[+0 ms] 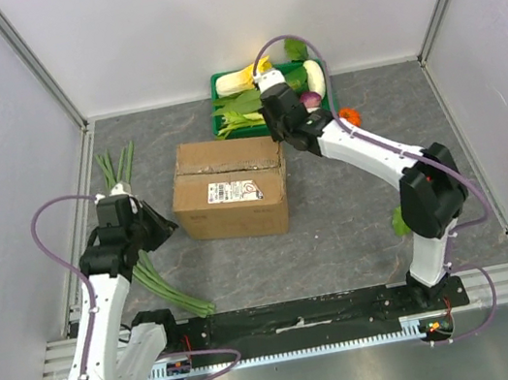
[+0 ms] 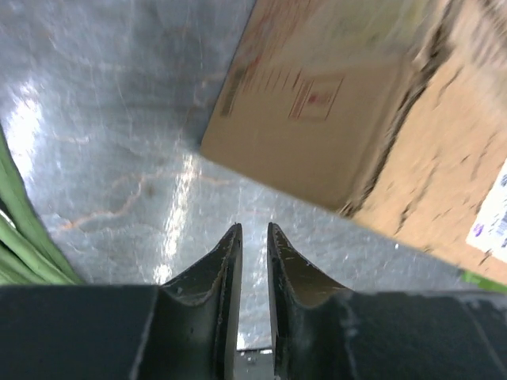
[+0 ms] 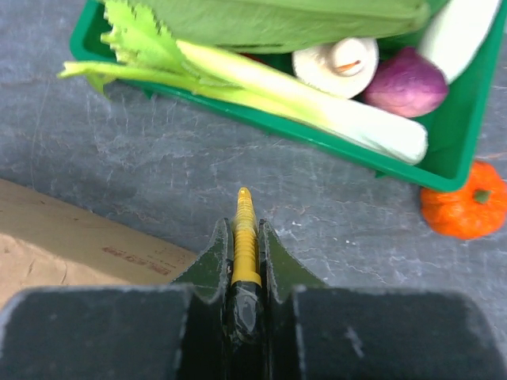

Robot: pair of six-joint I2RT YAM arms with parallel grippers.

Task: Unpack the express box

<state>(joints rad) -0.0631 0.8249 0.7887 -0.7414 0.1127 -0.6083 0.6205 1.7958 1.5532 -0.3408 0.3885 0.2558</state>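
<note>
The express box [image 1: 231,189] is a brown carton with a white label on its top, standing mid-table with its top flaps closed. My left gripper [image 1: 157,225] is just left of the box, well above the table. In the left wrist view it [image 2: 253,228] is empty, its jaws a narrow gap apart, with the box [image 2: 333,103] ahead and to the right. My right gripper [image 1: 275,132] hovers by the box's back right corner. In the right wrist view it [image 3: 244,222] is shut on a yellow-and-black pen-like tool [image 3: 245,237], with the box edge [image 3: 63,245] at lower left.
A green tray [image 1: 327,88] of vegetables stands at the back, its rim [image 3: 317,134] just ahead of the right gripper. A small orange pumpkin [image 1: 349,116] lies beside it. Green onions [image 1: 123,174] lie along the left, under the left arm. A green leaf [image 1: 399,221] lies by the right arm.
</note>
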